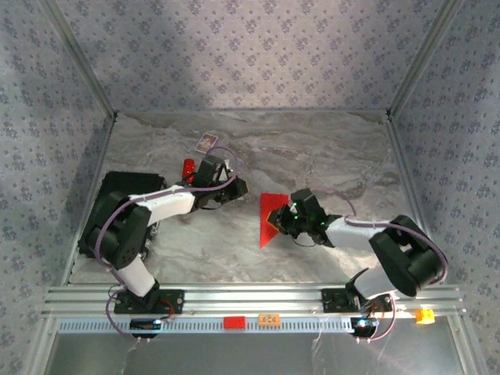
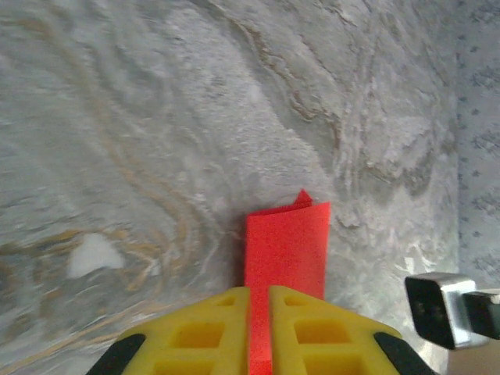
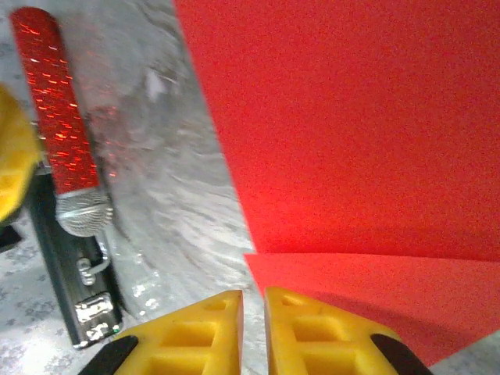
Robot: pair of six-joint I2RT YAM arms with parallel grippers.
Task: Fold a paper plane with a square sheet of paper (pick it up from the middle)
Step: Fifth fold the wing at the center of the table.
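The square sheet of paper [image 1: 267, 226] is lying partly folded on the table [image 1: 328, 156], right between the arms. The left gripper [image 2: 259, 295] and right gripper [image 3: 252, 297] are both nearly closed and empty. My guess is that's for pressing the crease, not pinching.

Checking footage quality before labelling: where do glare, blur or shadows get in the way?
Top view: bright patch on the back wall. Left wrist: table soft, red paper crisp. Right wrist: glitter stick sparkles; paper flat red, shadow under its fold.

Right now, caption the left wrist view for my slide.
Folded red paper seen between the left hand's yellow fingers, against a marbled table.
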